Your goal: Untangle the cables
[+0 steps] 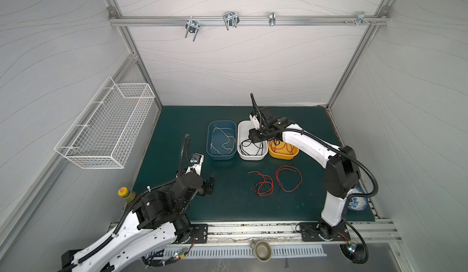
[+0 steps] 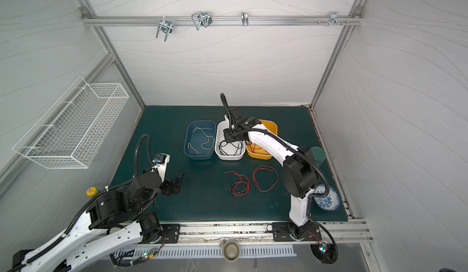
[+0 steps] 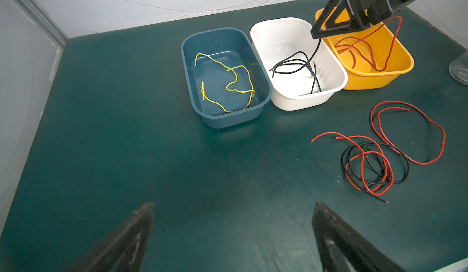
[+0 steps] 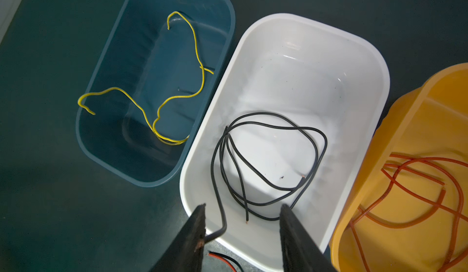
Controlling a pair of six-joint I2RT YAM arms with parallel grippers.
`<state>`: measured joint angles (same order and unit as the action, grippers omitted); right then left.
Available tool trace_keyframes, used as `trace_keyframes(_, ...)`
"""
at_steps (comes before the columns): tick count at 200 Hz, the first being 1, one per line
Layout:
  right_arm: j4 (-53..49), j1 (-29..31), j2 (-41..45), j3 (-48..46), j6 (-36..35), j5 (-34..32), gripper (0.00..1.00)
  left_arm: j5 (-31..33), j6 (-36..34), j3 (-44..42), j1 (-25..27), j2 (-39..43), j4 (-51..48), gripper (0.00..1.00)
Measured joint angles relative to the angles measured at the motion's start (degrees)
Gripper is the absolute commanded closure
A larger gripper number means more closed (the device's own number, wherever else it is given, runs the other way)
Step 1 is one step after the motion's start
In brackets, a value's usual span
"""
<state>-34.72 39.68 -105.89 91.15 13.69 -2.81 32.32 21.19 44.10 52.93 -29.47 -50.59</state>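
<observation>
Right claw hangs over the white bin, and its jaws stand parted with nothing pinched between them. A black cable lies coiled in that bin, and look, one strand climbs out and leans against the inside of one finger. The left wrist view shows that same strand rising from the bin to the claw's tip. Next door, the blue bin holds a yellow cable, sprawled loose across its floor. On the white bin's other side, the orange bin has a red cable looped inside, one bend riding up over its rim. Out on the dark green surface, nearer the robot than the three bins, sits the tangle: red and black strands wound through each other. A big red loop lies just beside it, brushing the tangle's black coil in the left wrist view. Over on the left, the left claw hovers above bare surface, spread wide and carrying nothing, well apart from the bins and the tangle.
</observation>
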Motion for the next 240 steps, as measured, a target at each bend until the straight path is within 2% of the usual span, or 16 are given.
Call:
trace_keyframes(13, 0.31, -0.13, -0.02, -1.60, 0.00, 0.02, 0.73, 0.00, 0.00, 0.00, 0.00, 0.00, 0.00, 0.01)
trace_keyframes(28, 0.48, -0.35, -0.02, -3.48, 0.68, 0.24, 0.80, 0.00, 0.00, 0.00, 0.00, 0.00, 0.00, 0.01)
trace_keyframes(75, 2.82, -1.81, -0.66, -8.13, 2.86, 1.01, 0.94, -0.04, 0.00, 0.00, 0.00, 0.00, 0.00, 0.01)
trace_keyframes(107, 4.50, -2.49, -3.63, -9.16, 3.85, 1.57, 0.99, -0.09, -0.02, 0.00, 0.00, 0.00, 0.00, 0.01)
trace_keyframes(153, 5.90, -2.64, -8.35, -8.90, 4.37, 1.66, 0.96, -0.17, -0.02, 0.00, 0.00, -0.11, 0.02, 0.01)
trace_keyframes(208, 5.03, -2.64, -9.55, -5.42, 3.89, 0.48, 0.70, -0.24, -0.02, 0.00, 0.00, -0.33, 0.02, 0.01)
trace_keyframes(240, 4.17, -2.64, -8.46, -4.92, 3.30, -0.31, 0.61, -0.39, -0.04, 0.00, 0.00, -0.33, 0.02, 0.01)
